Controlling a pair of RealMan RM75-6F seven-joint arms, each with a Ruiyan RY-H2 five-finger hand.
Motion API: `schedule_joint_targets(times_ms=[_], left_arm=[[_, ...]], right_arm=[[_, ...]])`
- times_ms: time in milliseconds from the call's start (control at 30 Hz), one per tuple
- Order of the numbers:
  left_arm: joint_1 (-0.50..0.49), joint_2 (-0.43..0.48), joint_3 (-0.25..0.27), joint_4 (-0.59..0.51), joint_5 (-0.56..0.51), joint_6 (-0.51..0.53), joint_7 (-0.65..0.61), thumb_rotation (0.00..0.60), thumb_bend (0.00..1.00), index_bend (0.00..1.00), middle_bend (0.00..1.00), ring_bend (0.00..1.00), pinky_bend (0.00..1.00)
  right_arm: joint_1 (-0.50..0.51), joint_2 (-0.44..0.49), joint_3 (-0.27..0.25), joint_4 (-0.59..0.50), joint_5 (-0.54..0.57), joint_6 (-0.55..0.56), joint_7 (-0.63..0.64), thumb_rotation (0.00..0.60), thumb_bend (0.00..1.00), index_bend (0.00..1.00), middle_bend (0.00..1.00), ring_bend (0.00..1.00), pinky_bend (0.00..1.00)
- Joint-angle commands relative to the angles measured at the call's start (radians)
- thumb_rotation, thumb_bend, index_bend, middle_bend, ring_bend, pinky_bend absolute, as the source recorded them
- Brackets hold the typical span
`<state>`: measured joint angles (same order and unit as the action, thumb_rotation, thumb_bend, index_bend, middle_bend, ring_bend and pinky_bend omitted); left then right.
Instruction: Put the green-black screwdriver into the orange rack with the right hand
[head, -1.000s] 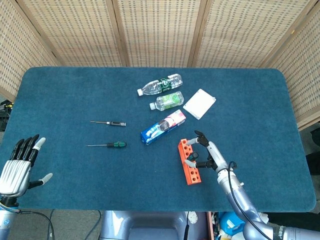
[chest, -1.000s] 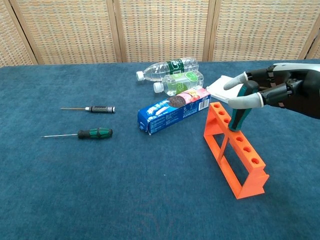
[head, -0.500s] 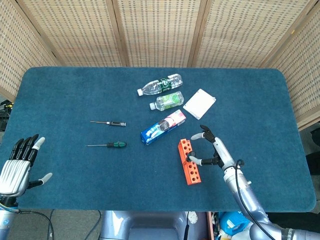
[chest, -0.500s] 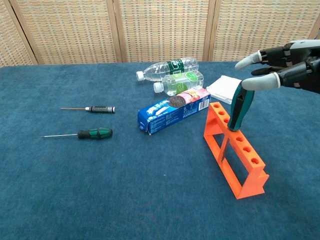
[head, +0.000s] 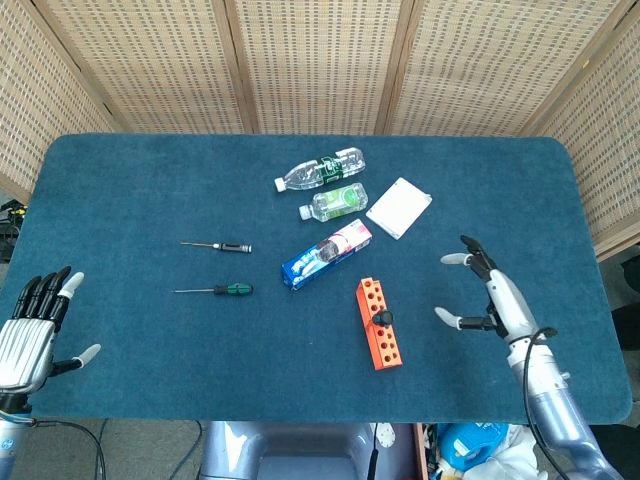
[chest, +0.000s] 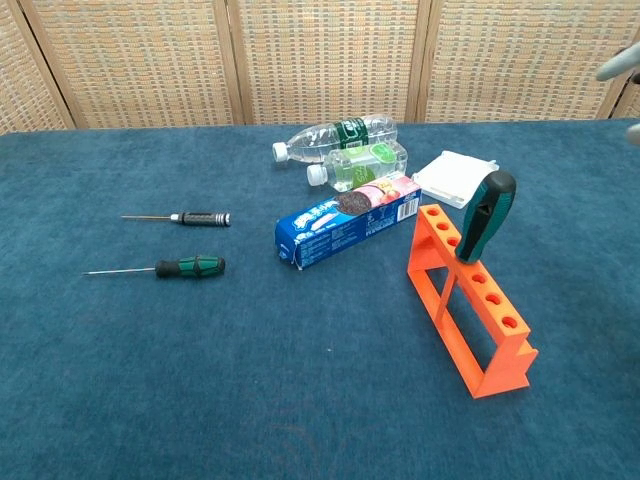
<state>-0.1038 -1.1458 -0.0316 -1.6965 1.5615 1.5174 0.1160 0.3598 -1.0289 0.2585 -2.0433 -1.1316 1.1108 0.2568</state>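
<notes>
A large green-black screwdriver (chest: 484, 214) stands tilted in a hole of the orange rack (chest: 503, 372), handle up. From the head view its handle top (head: 382, 318) shows in the middle of the rack (head: 368, 294). My right hand (head: 490, 296) hovers to the right of the rack, well apart from it, fingers spread and holding nothing. Only two fingertips of it (chest: 620, 65) show at the chest view's right edge. A smaller green-black screwdriver (head: 225, 290) (chest: 186, 267) lies on the cloth at the left. My left hand (head: 30, 330) is open at the table's front left corner.
A black-handled screwdriver (head: 222, 245) lies beyond the small one. A blue biscuit box (head: 326, 254), two plastic bottles (head: 322, 171) (head: 335, 203) and a white pad (head: 399, 208) lie behind the rack. The blue table's front edge (head: 300, 418) runs just past the rack's near end.
My right hand has let go of the large screwdriver's handle and drawn away to the right. The screwdriver stays standing in the rack. The left hand has barely shifted.
</notes>
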Motion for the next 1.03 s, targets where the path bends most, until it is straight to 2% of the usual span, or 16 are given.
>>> schedule_joint_targets(times_ms=[33, 100, 133, 267, 367, 633, 833, 1033], left_arm=[[0.000, 0.002, 0.000, -0.001, -0.004, -0.005, 0.002, 0.600, 0.00, 0.00, 0.00, 0.00, 0.00], [0.000, 0.003, 0.001, -0.002, -0.009, -0.008, 0.007, 0.600, 0.00, 0.00, 0.00, 0.00, 0.00], [0.000, 0.004, 0.002, -0.005, -0.013, -0.012, 0.011, 0.600, 0.00, 0.00, 0.00, 0.00, 0.00], [0.000, 0.005, 0.003, -0.009, -0.015, -0.015, 0.020, 0.600, 0.00, 0.00, 0.00, 0.00, 0.00], [0.000, 0.005, 0.004, -0.011, -0.020, -0.019, 0.027, 0.600, 0.00, 0.00, 0.00, 0.00, 0.00], [0.001, 0.008, 0.004, -0.014, -0.034, -0.027, 0.042, 0.600, 0.00, 0.00, 0.00, 0.00, 0.00], [-0.001, 0.004, 0.005, -0.010, -0.040, -0.037, 0.046, 0.600, 0.00, 0.00, 0.00, 0.00, 0.00], [-0.003, -0.001, 0.008, -0.006, -0.032, -0.038, 0.045, 0.600, 0.00, 0.00, 0.00, 0.00, 0.00]], right_arm=[[-0.063, 0.028, -0.069, 0.067, -0.098, 0.072, -0.060, 0.600, 0.19, 0.24, 0.00, 0.00, 0.00], [-0.089, 0.010, -0.113, 0.115, -0.143, 0.106, -0.124, 0.600, 0.19, 0.23, 0.00, 0.00, 0.00], [-0.113, -0.021, -0.155, 0.171, -0.182, 0.138, -0.183, 0.600, 0.19, 0.22, 0.00, 0.00, 0.00], [-0.149, -0.095, -0.184, 0.263, -0.241, 0.211, -0.219, 0.600, 0.19, 0.17, 0.00, 0.00, 0.00], [-0.172, -0.133, -0.192, 0.322, -0.281, 0.275, -0.266, 0.600, 0.19, 0.14, 0.00, 0.00, 0.00], [-0.227, -0.175, -0.206, 0.384, -0.358, 0.408, -0.362, 0.600, 0.19, 0.09, 0.00, 0.00, 0.00], [-0.251, -0.186, -0.224, 0.415, -0.370, 0.420, -0.380, 0.600, 0.19, 0.08, 0.00, 0.00, 0.00], [-0.252, -0.175, -0.211, 0.409, -0.358, 0.411, -0.374, 0.600, 0.19, 0.08, 0.00, 0.00, 0.00]])
